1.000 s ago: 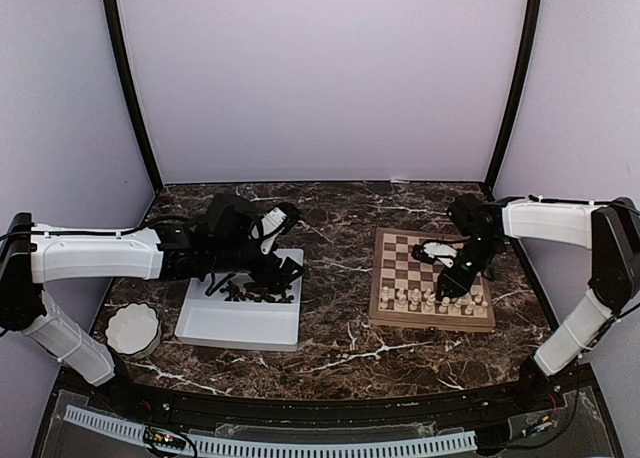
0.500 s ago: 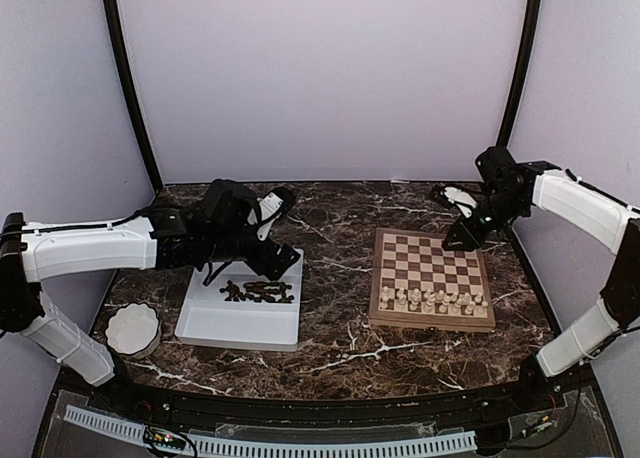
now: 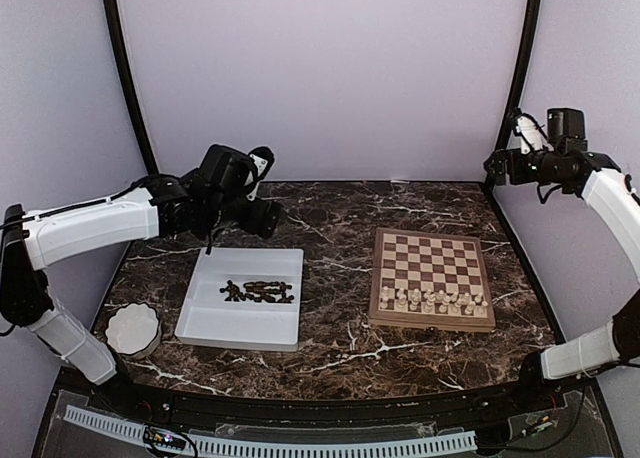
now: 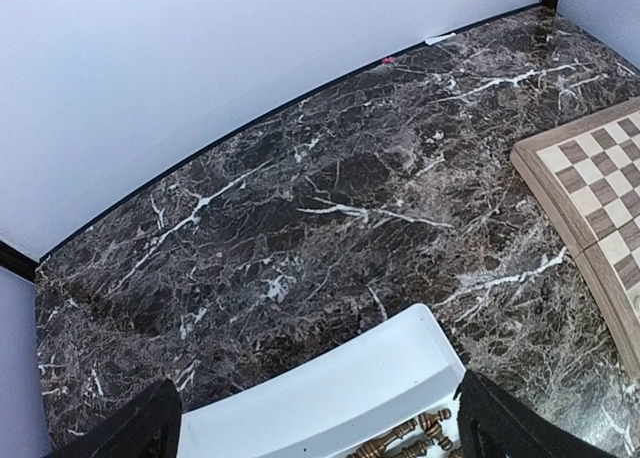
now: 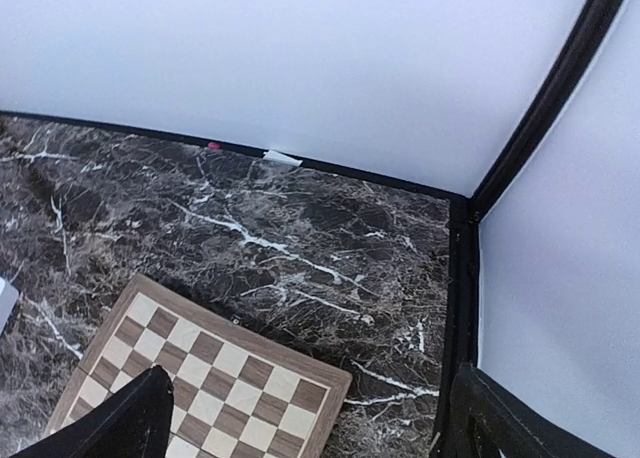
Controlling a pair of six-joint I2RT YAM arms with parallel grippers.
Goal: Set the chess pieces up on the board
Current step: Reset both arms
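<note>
We are looking down on the dark marble bench [image 3: 340,228], where the board [image 3: 431,256] is lying on the right half with its far rows bare. The pale chess pieces [image 3: 430,300] are standing along the board's near edge, in what looks like two rows. The dark chess pieces [image 3: 258,291] are lying in a loose heap inside the white tray [image 3: 235,325], which is sitting on the bench well to the left of the board. A white scalloped bowl [image 3: 133,329] is resting just beside the tray's near left corner.

The left tool [image 4: 315,418] is hovering above the bench over the tray's far edge. Its fingers [image 4: 135,433] are standing wide apart with nothing between them. In its wrist view we are seeing the tray's far corner, a few dark pieces at the bottom edge and a corner of the board at the right.

The right tool [image 5: 305,413] is hanging high by the far right corner of the enclosure, close to the black post and well apart from the board. Its fingers [image 5: 125,423] are likewise spread wide and gripping nothing. Below it we are seeing empty squares at one corner of the board and bare marble.
</note>
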